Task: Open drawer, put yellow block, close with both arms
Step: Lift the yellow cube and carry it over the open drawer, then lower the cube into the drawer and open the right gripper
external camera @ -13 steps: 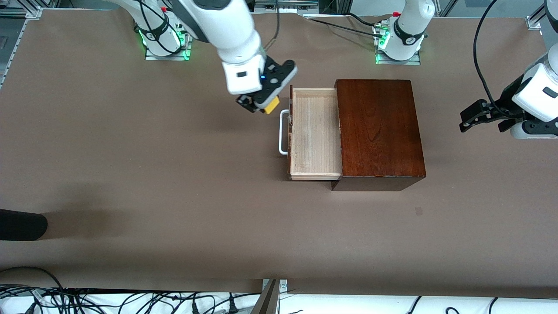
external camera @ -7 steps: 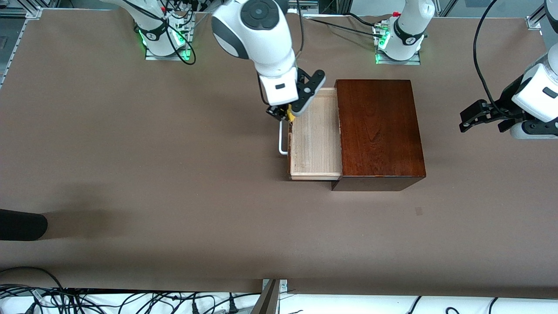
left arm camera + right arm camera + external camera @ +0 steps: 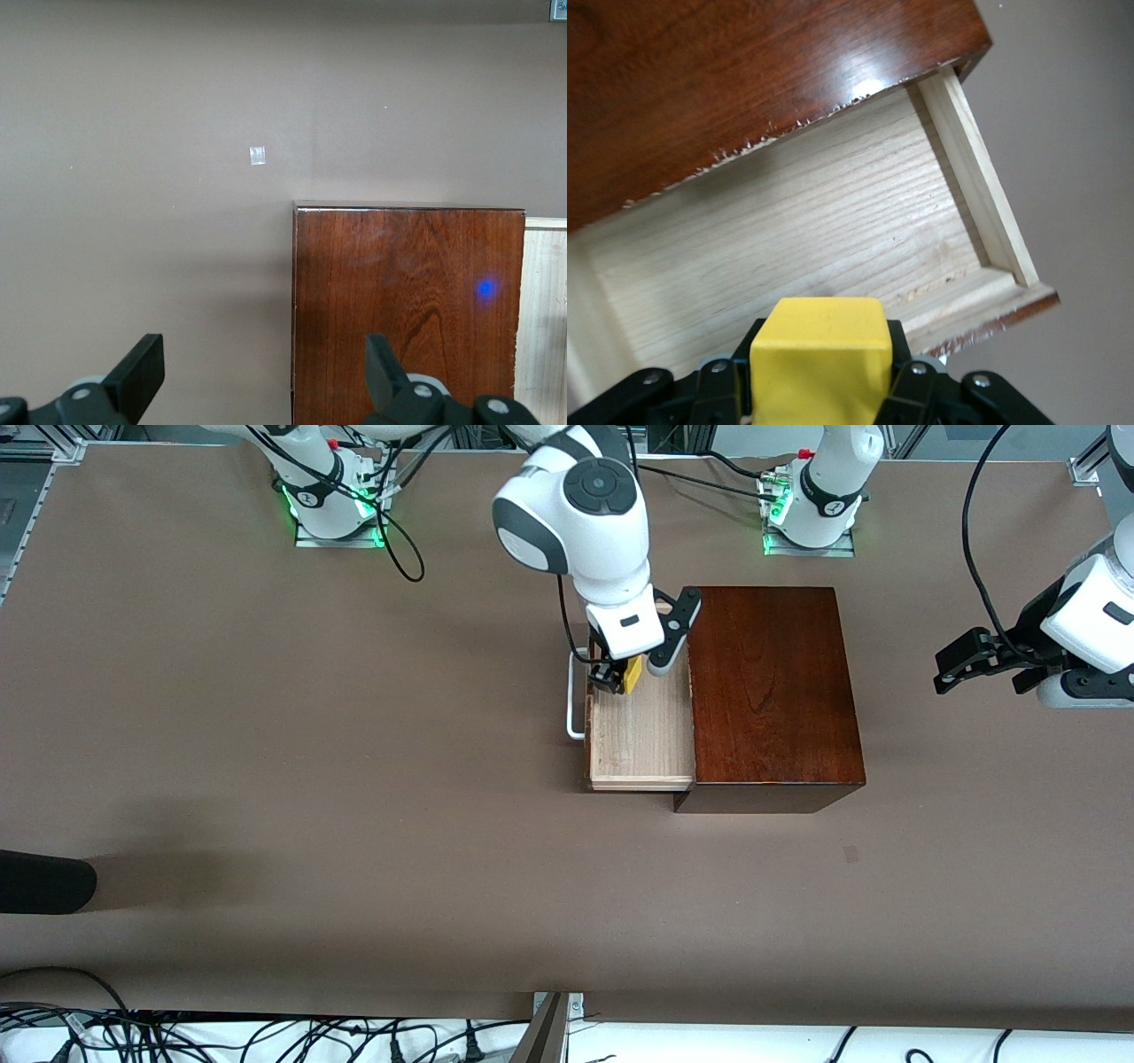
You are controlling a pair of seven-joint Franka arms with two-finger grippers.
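yellow block (image 3: 633, 674): small bright cube, clamped between the right gripper's jaws, over the tray | drawer (image 3: 640, 731): pale wood tray pulled open from mahogany box, directly below those jaws

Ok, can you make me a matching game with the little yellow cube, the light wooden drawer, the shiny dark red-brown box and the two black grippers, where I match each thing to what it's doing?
Things:
1. small yellow cube
2. pale light-wood drawer
3. glossy dark reddish-brown wooden box
4. left gripper
5. right gripper

States:
A. pulled out, nothing lying in it
B. open, holding nothing, over the table near the box
C. held up over the drawer
D. shut on the cube
E. resting on the brown table

Pairs: 1-C, 2-A, 3-E, 4-B, 5-D
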